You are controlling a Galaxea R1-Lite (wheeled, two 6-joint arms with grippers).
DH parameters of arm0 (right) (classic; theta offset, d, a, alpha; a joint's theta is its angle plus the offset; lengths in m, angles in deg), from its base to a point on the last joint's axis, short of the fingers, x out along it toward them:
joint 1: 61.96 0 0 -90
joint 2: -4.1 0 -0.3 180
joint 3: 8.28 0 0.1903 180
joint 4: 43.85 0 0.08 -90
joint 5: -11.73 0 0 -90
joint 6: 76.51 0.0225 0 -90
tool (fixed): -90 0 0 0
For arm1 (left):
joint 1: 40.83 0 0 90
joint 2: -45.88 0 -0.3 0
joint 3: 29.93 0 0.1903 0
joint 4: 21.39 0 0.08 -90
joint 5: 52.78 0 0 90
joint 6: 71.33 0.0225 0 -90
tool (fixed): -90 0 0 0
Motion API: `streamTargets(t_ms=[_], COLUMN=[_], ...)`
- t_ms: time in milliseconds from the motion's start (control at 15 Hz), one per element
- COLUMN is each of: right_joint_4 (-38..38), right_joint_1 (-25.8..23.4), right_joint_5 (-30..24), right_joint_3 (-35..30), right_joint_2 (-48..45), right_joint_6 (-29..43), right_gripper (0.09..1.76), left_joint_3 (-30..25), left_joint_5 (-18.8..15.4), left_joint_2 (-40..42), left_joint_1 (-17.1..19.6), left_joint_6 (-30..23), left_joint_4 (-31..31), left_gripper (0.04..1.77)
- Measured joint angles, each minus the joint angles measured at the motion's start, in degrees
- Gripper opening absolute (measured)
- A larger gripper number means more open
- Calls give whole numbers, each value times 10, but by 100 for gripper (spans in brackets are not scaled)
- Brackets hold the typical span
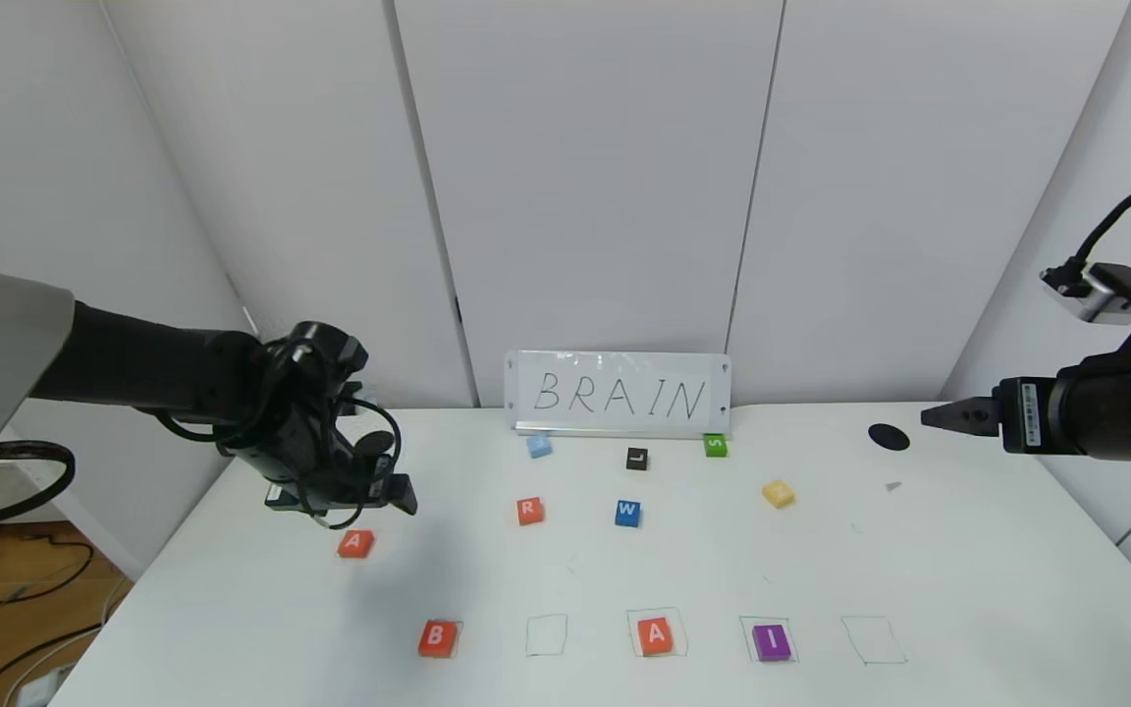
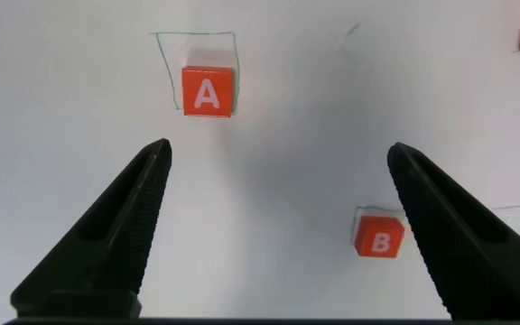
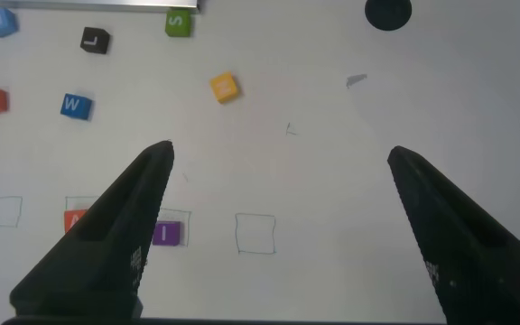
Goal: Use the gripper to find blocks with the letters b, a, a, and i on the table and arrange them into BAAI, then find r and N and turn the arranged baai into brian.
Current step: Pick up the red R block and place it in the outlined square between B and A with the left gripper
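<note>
Blocks sit in a near row on the table (image 1: 968, 589): the B block (image 1: 436, 638) at the left just touching the edge of its pen-drawn outline, then a bare outline (image 1: 546, 635), then an A block (image 1: 655, 635) inside its square, then the purple I block (image 1: 772, 642) in the next square, and a last bare outline (image 1: 873, 639) at the right. Farther back on the left, a second A block (image 1: 355, 543) lies loose, with the left gripper (image 1: 399, 491) hovering just above and behind it, jaws spread wide and holding nothing. Beyond that, r (image 1: 529, 511) lies beside a blue W block (image 1: 627, 513), with N (image 1: 779, 493) off to the right. The right gripper (image 1: 939, 416) hangs above the table's right edge, open and empty. Farthest back stand a pale blue block (image 1: 539, 446), a black L block (image 1: 636, 459), a green S block (image 1: 715, 445) and a sign reading BRAIN (image 1: 618, 395).
</note>
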State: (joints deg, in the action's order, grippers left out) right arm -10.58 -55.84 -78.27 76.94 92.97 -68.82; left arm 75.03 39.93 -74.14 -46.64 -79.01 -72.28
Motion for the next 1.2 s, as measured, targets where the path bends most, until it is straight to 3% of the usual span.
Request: streamTargets(t_ms=[267, 600, 800, 1000, 1200], right_joint_4=[0, 0, 0, 0, 0], right_joint_1=[0, 0, 0, 0, -1], right_joint_5=[0, 14, 14, 14, 14], right_joint_3=[-4, -4, -3, -2, -2], right_joint_2=[-3, -3, -2, -1, -1], right_joint_6=[-1, 0, 0, -1, -1], right_gripper=[171, 171, 171, 171, 171], left_joint_3=[74, 135, 192, 281, 318], left_joint_5=[1, 9, 13, 43, 62], left_joint_2=[13, 6, -15, -59, -104], left_joint_1=[-59, -128, -161, -183, -200], left_joint_6=[-37, -84, -122, -147, -160], left_joint_4=[-93, -109, -153, -202, -192], left_gripper=[170, 171, 171, 171, 172])
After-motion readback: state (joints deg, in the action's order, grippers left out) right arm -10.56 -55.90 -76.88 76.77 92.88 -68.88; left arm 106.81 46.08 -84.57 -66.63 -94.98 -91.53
